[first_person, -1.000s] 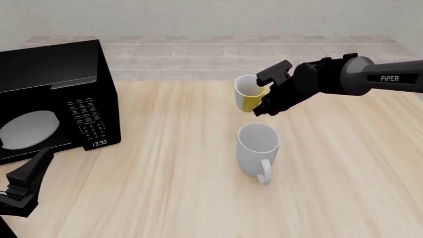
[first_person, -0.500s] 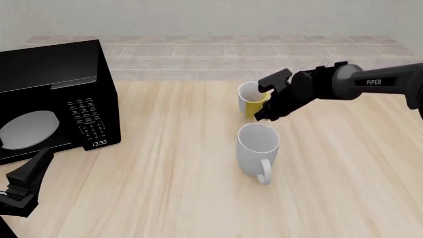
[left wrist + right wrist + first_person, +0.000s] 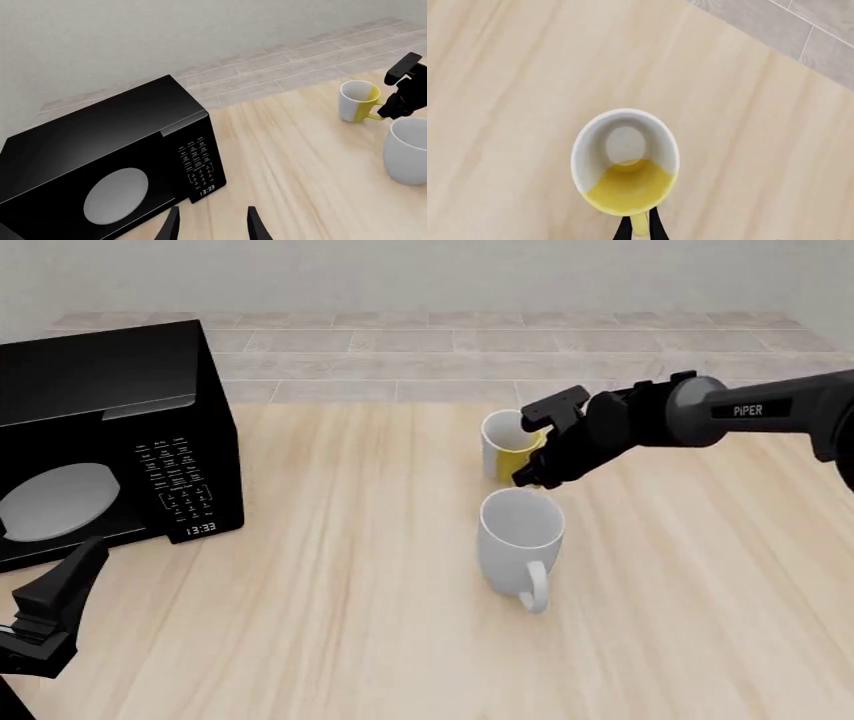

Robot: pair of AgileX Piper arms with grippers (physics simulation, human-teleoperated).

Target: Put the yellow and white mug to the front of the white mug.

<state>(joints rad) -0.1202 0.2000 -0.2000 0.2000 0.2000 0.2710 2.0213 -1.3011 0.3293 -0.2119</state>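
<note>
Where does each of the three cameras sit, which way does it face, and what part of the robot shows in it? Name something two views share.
Front view: fixed above and behind the arms, facing forward and down over the table; shows the right gripper at the yellow and white mug, the white mug, the left gripper.
Left wrist view: behind the left gripper, facing the microwave and both mugs.
Right wrist view: looks down into the yellow and white mug; fingertips clamp its handle.
Shared: the yellow and white mug appears in all three.

The right arm (image 3: 747,412) bears "PiPER" in white; the microwave's (image 3: 107,440) clock display (image 3: 200,529) reads "13:33". Its keypad labels are illegible.
</note>
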